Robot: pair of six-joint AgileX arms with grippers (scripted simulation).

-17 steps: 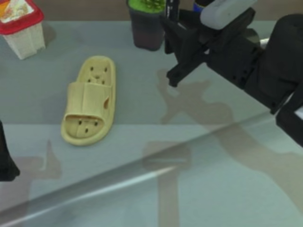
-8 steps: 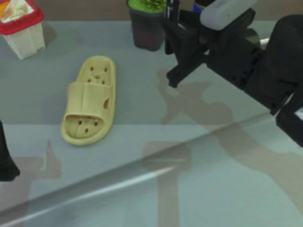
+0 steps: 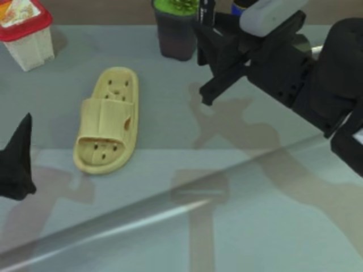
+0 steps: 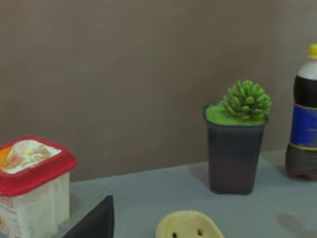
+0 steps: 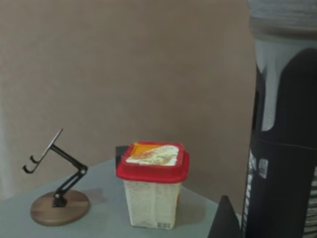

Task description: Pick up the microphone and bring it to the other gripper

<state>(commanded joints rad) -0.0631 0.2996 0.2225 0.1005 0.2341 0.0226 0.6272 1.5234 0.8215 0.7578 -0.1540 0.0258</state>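
Grey mesh head and black handle of the microphone (image 5: 287, 119) fill my right wrist view: my right gripper (image 3: 212, 56), far right, appears closed on it. My left gripper (image 3: 17, 164) moves in from the left; finger state indeterminable. Next: carry microphone leftward.

The top view looks down at a slant on the table (image 3: 170, 226). Both wrist views look level and low across it toward the wall, sharing the red-lidded tub (image 3: 25, 31).

One slipper (image 3: 106, 121), one tub (image 3: 25, 34), one potted plant (image 4: 237, 137), one bottle (image 4: 303, 129), one stand (image 5: 57, 186)
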